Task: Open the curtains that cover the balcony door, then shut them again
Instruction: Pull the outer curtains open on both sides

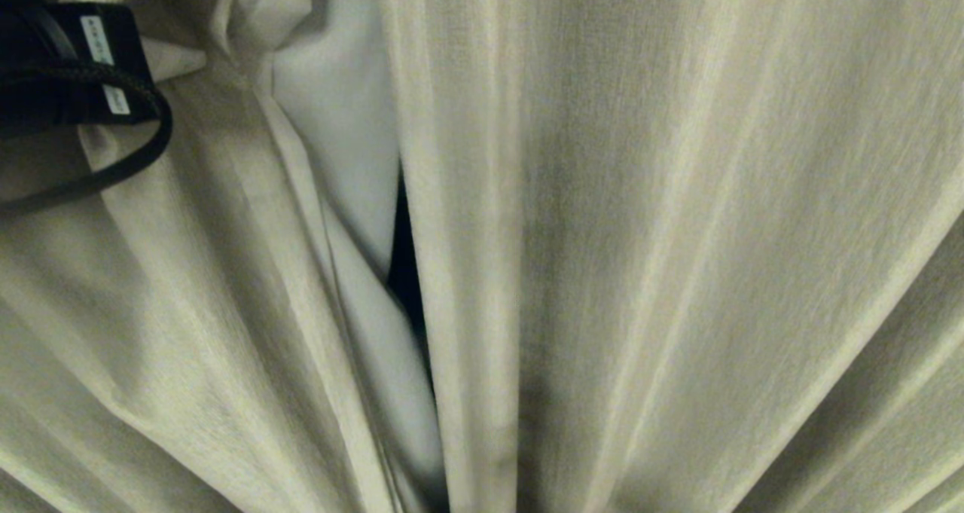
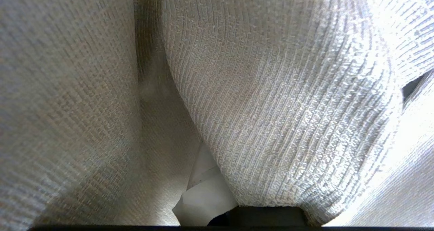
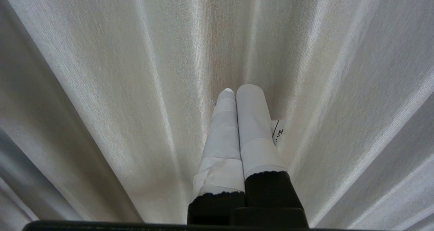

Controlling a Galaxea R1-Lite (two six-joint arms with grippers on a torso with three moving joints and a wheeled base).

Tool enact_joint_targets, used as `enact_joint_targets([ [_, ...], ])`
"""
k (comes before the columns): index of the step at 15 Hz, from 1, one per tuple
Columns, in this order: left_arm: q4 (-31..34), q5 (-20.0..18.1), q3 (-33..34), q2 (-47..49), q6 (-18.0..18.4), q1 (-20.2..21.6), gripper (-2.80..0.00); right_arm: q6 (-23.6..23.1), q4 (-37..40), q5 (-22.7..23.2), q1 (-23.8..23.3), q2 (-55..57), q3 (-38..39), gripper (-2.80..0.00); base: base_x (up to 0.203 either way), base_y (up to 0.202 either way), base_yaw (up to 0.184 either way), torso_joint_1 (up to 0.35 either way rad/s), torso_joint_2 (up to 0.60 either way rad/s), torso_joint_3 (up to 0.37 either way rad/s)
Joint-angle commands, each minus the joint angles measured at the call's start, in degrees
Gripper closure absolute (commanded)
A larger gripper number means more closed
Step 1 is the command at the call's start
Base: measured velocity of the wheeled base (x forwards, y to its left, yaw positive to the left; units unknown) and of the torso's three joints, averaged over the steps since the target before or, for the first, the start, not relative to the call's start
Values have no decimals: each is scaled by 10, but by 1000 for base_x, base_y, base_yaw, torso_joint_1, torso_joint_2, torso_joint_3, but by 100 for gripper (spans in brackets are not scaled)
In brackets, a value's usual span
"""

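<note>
Cream woven curtains fill every view. The left panel is bunched, its folds running up toward my left arm's black wrist at the top left, and its white lining is turned outward. The right panel hangs in soft pleats. Between them is a narrow dark slit; the balcony door is otherwise hidden. My left gripper is shut on the curtain fabric, which drapes over it; one white-taped finger shows. My right gripper is shut on nothing, its tips close to the right panel.
A black cable loops down from my left wrist across the left panel. A small paper tag sticks out beside the right gripper's fingers. Nothing else shows past the fabric.
</note>
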Motion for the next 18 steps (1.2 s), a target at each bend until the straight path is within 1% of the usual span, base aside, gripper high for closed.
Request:
enact_joint_targets([
  [1,0,1,4,2,0,-1,0,0,0,1,0,1,0,0,0,0,0,0,0,0],
  [9,0,1,9,-5,-2,-13,0,0,0,0,0,1,0,0,0,0,0,0,0,0],
  [10,0,1,11,-5,-2,-14,-280,0,-1,0,0,1,0,0,0,0,0,0,0,0],
  [18,0,-1,13,-5,-3,-22,-280,0,0,0,0,1,0,0,0,0,0,0,0,0],
])
